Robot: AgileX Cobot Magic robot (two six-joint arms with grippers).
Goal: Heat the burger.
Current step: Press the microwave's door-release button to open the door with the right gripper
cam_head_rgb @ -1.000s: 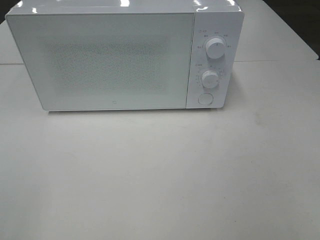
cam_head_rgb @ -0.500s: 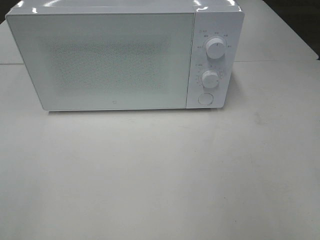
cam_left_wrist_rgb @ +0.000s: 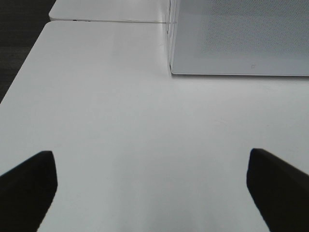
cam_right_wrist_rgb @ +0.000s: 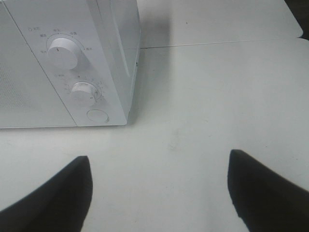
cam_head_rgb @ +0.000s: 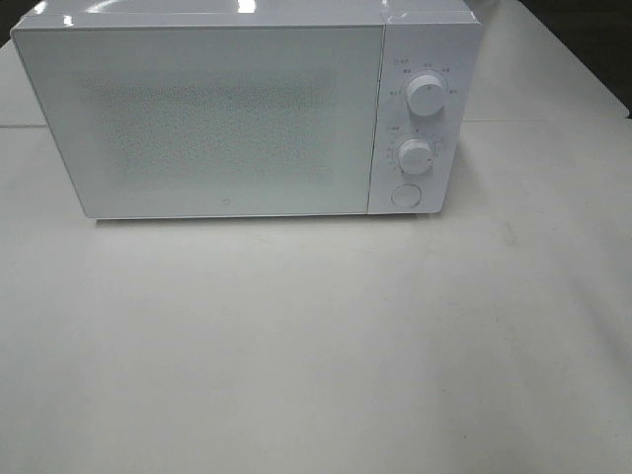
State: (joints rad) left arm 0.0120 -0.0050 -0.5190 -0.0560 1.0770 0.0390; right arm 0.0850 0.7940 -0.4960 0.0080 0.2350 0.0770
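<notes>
Microwave [cam_head_rgb: 247, 114] dial markings [cam_head_rgb: 427, 71], seemingly illegible.

Even, bright light; glare streaks atop the microwave [cam_head_rgb: 217, 118].

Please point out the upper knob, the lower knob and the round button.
upper knob [cam_head_rgb: 426, 95]: exterior high view, centre of face.
lower knob [cam_head_rgb: 415, 156]: exterior high view, centre of face.
round button [cam_right_wrist_rgb: 97, 116]: right wrist view, its middle.

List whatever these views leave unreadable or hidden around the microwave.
- The burger: in no view; the closed, speckled microwave door hides the inside in exterior high.
- Labels round the upper dial and lower dial: too small to read, exterior high and right wrist.
- The left gripper and right gripper: only dark fingertips show; the wrist views' edges cut off the rest.
</notes>
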